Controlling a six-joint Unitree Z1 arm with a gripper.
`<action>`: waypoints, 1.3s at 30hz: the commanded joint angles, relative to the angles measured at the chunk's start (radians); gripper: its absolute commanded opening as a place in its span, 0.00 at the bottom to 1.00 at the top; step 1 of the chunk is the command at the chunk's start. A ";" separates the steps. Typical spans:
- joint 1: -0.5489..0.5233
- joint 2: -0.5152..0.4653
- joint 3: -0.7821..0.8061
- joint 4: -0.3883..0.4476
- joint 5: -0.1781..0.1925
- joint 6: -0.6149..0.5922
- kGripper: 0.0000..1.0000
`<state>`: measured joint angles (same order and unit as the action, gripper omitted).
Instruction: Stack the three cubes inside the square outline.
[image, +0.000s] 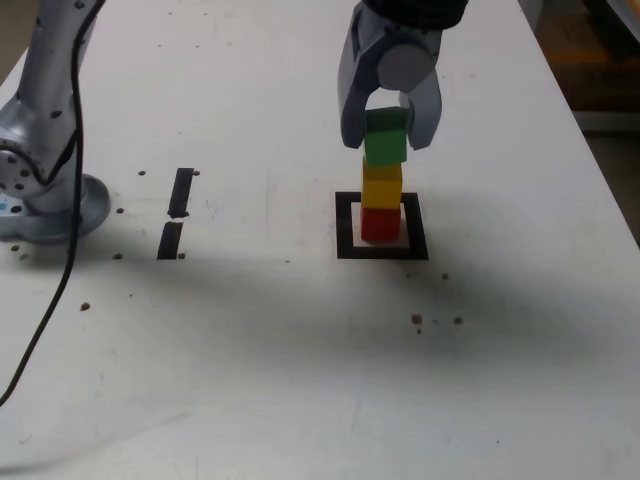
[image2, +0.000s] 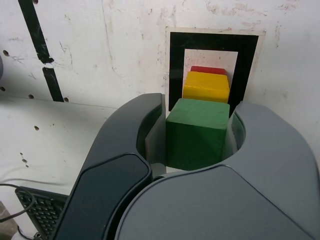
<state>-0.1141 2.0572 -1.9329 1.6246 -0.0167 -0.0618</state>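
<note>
Surface: white desk (image: 300, 380), scuffed and dotted with small dark specks.

Gripper (image: 391, 140): grey, curved, descending from above; its jaws bracket the small matte green cube (image: 385, 140) on two opposite sides. In the wrist view both jaws sit tight against the green cube (image2: 197, 132), which is held between them.

Stack: green cube held just above the small matte yellow cube (image: 381, 187), which rests on the small matte red cube (image: 378, 224). The column stands upright, the green cube set slightly toward the exterior view's right of the two below.

Thick black square outline with white centre (image: 346, 225): flat on the desk; the red cube stands inside it, on the white centre.

Two short black tape strips (image: 176, 212): end to end, well apart from the outline, toward the exterior view's left.

Grey robot arm base (image: 45, 180): at the exterior view's far left edge, a black cable (image: 55, 290) trailing beside it.
</note>
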 joint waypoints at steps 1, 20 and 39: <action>0.006 0.008 0.010 0.012 -0.001 0.006 0.10; 0.010 0.036 -0.004 0.012 -0.012 0.021 0.35; -0.004 -0.072 0.004 0.012 0.017 0.018 1.00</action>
<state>-0.1108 2.0375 -1.9293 1.6241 -0.0062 -0.0433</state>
